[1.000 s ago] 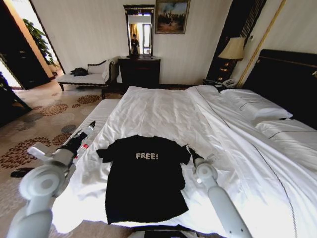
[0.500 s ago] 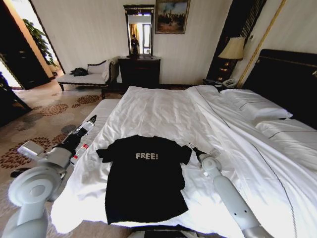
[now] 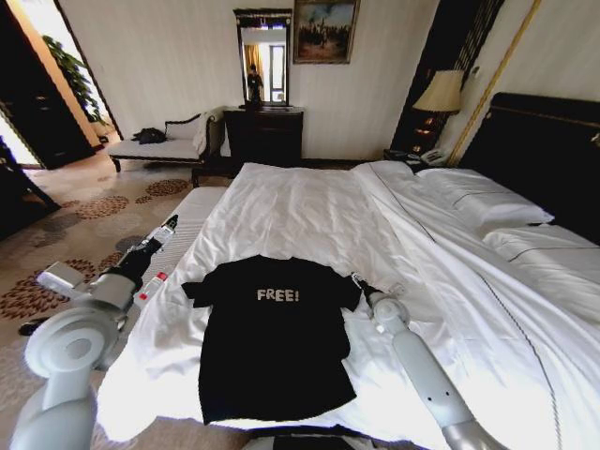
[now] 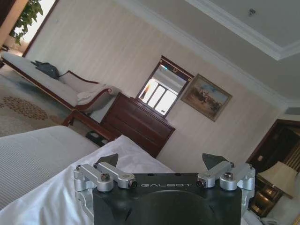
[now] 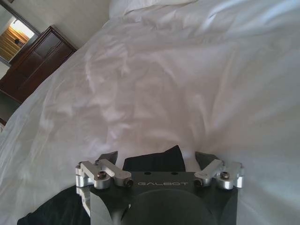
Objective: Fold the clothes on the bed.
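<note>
White sheets cover the bed; black T-shirt lies flat near its foot. Right gripper, jaws spread, apparently straddles a sleeve; left gripper, likewise spread, hovers beside the bed, over patterned carpet.

Your bed is big, white sheets and duvet, dark headboard on its right side. The black T-shirt with white "FREE!" lettering lies flat on the duvet at the near end, well apart from the headboard, sleeves spread out. White pillows sit just beside the headboard. A small red-and-white object lies on the bed's left edge, near the T-shirt's left sleeve, not touching it. You can see rumpled duvet beyond the T-shirt.
</note>
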Robot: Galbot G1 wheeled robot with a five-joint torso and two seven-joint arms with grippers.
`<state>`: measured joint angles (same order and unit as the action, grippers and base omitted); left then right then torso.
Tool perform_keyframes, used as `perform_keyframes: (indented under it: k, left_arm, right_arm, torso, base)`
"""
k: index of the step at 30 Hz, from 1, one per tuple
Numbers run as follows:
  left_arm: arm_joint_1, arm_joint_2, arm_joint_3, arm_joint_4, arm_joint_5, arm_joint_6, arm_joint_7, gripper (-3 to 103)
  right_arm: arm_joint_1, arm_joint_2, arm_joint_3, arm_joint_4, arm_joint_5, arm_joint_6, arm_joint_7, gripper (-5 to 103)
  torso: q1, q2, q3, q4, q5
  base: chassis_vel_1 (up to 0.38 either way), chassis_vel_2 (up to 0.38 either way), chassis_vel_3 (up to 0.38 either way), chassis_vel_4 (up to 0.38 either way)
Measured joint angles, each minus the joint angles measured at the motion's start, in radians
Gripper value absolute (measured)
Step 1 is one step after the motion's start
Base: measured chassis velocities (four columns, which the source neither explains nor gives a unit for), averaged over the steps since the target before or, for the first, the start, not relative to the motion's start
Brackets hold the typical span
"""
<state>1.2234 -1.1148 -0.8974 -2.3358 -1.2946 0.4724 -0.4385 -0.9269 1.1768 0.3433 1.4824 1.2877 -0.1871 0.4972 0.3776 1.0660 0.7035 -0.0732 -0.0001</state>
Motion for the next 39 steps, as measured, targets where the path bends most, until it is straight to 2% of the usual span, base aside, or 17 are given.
perform_keyframes:
  k: [7, 8, 10, 14, 16, 17, 18, 21, 23, 24, 26, 28, 29, 33, 39]
  left_arm:
    - [0.0, 0.0, 0.0, 0.0, 0.004, -0.007, -0.003, 100]
    - [0.001, -0.002, 0.0, -0.001, 0.005, -0.007, -0.003, 100]
    - [0.002, -0.002, 0.0, -0.003, 0.005, -0.007, -0.003, 100]
    - [0.004, -0.003, -0.003, -0.009, 0.005, -0.008, -0.005, 100]
    - [0.004, -0.003, -0.003, -0.009, 0.005, -0.008, -0.005, 100]
    - [0.004, -0.002, -0.003, -0.01, 0.005, -0.008, -0.005, 100]
    - [0.005, -0.003, -0.003, -0.011, 0.005, -0.008, -0.005, 100]
    - [0.006, -0.005, -0.003, -0.011, 0.006, -0.008, -0.005, 100]
    - [0.007, -0.007, -0.002, -0.011, 0.009, -0.007, -0.005, 100]
    - [0.007, -0.007, -0.002, -0.011, 0.009, -0.007, -0.005, 100]
    - [0.007, -0.008, -0.001, -0.009, 0.011, -0.007, -0.005, 100]
    - [0.007, -0.008, -0.001, -0.009, 0.011, -0.007, -0.005, 100]
    - [0.007, -0.008, -0.001, -0.008, 0.012, -0.007, -0.005, 100]
    - [0.007, -0.008, -0.001, -0.007, 0.013, -0.007, -0.005, 100]
    - [0.007, -0.008, 0.0, -0.002, 0.018, -0.007, -0.005, 100]
  right_arm:
    - [-0.004, 0.002, 0.003, 0.001, -0.013, 0.01, 0.0, 85]
    - [-0.005, 0.003, 0.004, 0.001, -0.014, 0.012, 0.0, 76]
    - [-0.006, 0.004, 0.004, 0.001, -0.015, 0.013, 0.0, 76]
    - [-0.017, 0.007, 0.004, 0.01, -0.02, 0.015, 0.001, 54]
    - [-0.019, 0.008, 0.004, 0.011, -0.021, 0.015, 0.001, 54]
    - [-0.021, 0.009, 0.004, 0.013, -0.022, 0.015, 0.001, 48]
    - [-0.025, 0.01, 0.005, 0.015, -0.025, 0.015, 0.001, 37]
    - [-0.027, 0.011, 0.005, 0.015, -0.029, 0.016, 0.001, 33]
    - [-0.027, 0.01, 0.005, 0.012, -0.031, 0.019, 0.001, 21]
    - [-0.027, 0.01, 0.005, 0.012, -0.031, 0.019, 0.001, 21]
    - [-0.026, 0.009, 0.006, 0.012, -0.031, 0.022, 0.001, 11]
    - [-0.026, 0.008, 0.006, 0.013, -0.031, 0.022, 0.001, 11]
    - [-0.027, 0.008, 0.007, 0.018, -0.031, 0.024, 0.0, 2]
    - [-0.032, 0.007, 0.009, 0.034, -0.03, 0.029, 0.0, 1]
    - [-0.068, -0.001, 0.015, 0.159, -0.025, 0.044, -0.001, 0]
  torso:
    - [0.0, 0.0, 0.0, 0.0, 0.0001]
    - [0.0, 0.0, 0.0, 0.0, 0.0001]
    - [0.0, 0.0, 0.0, 0.0, 0.0001]
    - [0.0, 0.0, 0.0, -0.0001, 0.0001]
    - [0.0, 0.0, 0.0, -0.0001, 0.0001]
    - [0.0, 0.0, 0.0, 0.0, 0.0001]
    - [0.0, 0.0, 0.0, 0.0, 0.0002]
    - [0.0, 0.0, 0.0, -0.0001, 0.0]
    - [0.0, 0.0, 0.0, 0.0, 0.0001]
    - [0.0, 0.0, 0.0, 0.0, 0.0001]
    - [0.0, 0.0, 0.0, 0.0, 0.0]
    - [0.0, 0.0, 0.0, 0.0, 0.0001]
    - [0.0, 0.0, 0.0, 0.0, 0.0001]
    - [0.0, 0.0, 0.0, 0.0, 0.0001]
    - [0.0, 0.0, 0.0, 0.0, 0.0]
  base:
    - [0.0, 0.0, 0.0, 0.0]
    - [0.0, 0.0, 0.0, 0.0]
    - [0.0, 0.0, 0.0, 0.0]
    - [0.0, 0.0, 0.0, 0.0]
    - [0.0, 0.0, 0.0, 0.0]
    - [0.0, 0.0, 0.0, 0.0]
    - [0.0, 0.0, 0.0, 0.0]
    - [0.0, 0.0, 0.0, 0.0]
    - [0.0, 0.0, 0.0, 0.0]
    - [0.0, 0.0, 0.0, 0.0]
    - [0.0, 0.0, 0.0, 0.0]
    - [0.0, 0.0, 0.0, 0.0]
    - [0.0, 0.0, 0.0, 0.0]
    - [0.0, 0.0, 0.0, 0.0]
    - [0.0, 0.0, 0.0, 0.0]
